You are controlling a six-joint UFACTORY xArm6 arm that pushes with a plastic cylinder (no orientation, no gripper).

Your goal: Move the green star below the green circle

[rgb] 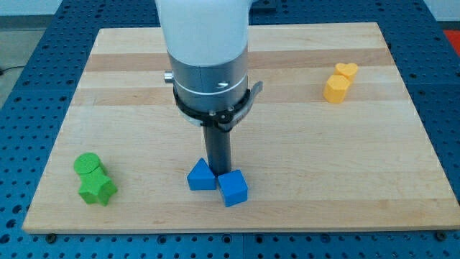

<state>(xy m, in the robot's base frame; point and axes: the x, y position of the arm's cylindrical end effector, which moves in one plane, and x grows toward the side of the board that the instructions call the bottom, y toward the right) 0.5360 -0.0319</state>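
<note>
Dark rod's tip (pixel 216 171) hidden behind blue triangle (pixel 201 175), blue cube (pixel 233 188)

Green star (pixel 97 191) touches the green circle (pixel 88 165), just toward the view's bottom from it. My tip (pixel 218 173) sits well to the circle's right, between blue triangle (pixel 201 176) and blue cube (pixel 233 188).

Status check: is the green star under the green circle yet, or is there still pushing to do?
Looks done: the green star sits directly below the green circle, touching it, near the board's lower left corner. In hand: nothing visibly; my tip is mid-board, just above the blue triangle and blue cube, far from both greens. Left: at most pulling away. The yellow blocks sit together at upper right.
</note>
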